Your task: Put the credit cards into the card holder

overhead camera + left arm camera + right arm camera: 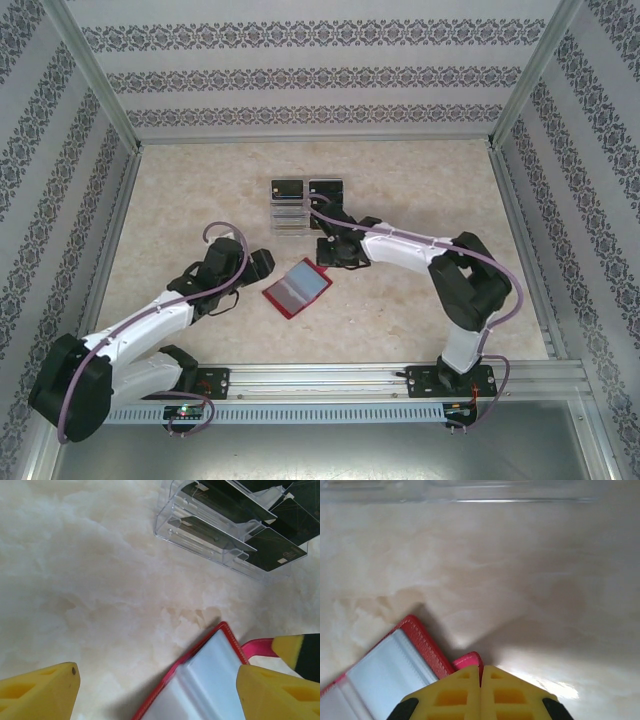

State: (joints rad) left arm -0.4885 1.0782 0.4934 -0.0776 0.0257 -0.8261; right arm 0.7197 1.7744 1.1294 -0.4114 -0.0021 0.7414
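The red card holder lies open on the table, its greyish pockets facing up. Its pink snap tab sticks out at the far corner. My right gripper is shut, with the tab's edge running into the slit between its fingers. Just left of the holder, my left gripper is open, and the holder lies beyond and below its yellow fingers. Several black credit cards stand in a clear plastic rack behind the holder.
The rack's clear base lies just beyond my right gripper. My left gripper is low over the marble-patterned table. Patterned walls and metal rails enclose the table.
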